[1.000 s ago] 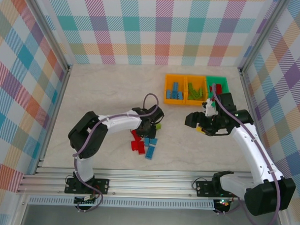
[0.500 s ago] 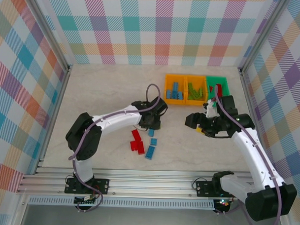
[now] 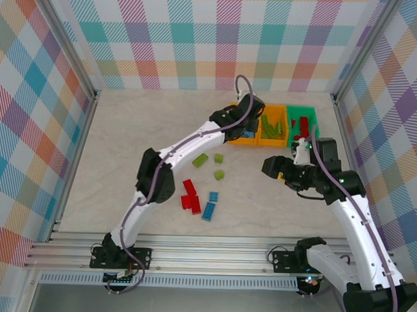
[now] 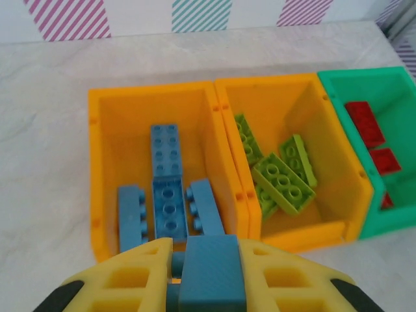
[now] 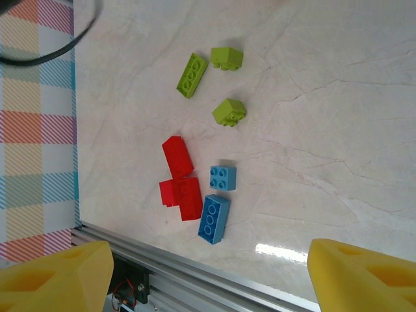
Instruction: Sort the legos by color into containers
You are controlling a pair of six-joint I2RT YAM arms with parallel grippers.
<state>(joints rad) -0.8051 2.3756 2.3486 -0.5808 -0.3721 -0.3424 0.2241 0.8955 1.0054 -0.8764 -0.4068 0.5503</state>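
Note:
My left gripper (image 4: 209, 263) is shut on a blue lego (image 4: 212, 276), held over the near edge of the left orange container (image 4: 96, 170), which has several blue legos inside. In the top view that gripper (image 3: 244, 130) hangs over the same container (image 3: 231, 122). The middle orange container (image 4: 225, 133) holds lime green legos and the green container (image 4: 339, 97) holds red ones. My right gripper (image 5: 211, 263) is open and holds nothing, high above the loose legos: green (image 5: 192, 75), red (image 5: 177, 156) and blue (image 5: 214, 218). From above it (image 3: 280, 169) sits right of that pile.
The loose pile lies mid-table: green bricks (image 3: 200, 160), red bricks (image 3: 190, 202), blue bricks (image 3: 208, 211). The metal rail (image 5: 195, 276) runs along the near table edge. Checkered walls close in the back and both sides. The left arm stretches diagonally over the table.
The left arm swung from the loose pile up and right to the left orange container, carrying a blue lego. The right gripper drifted slightly right and stayed open.

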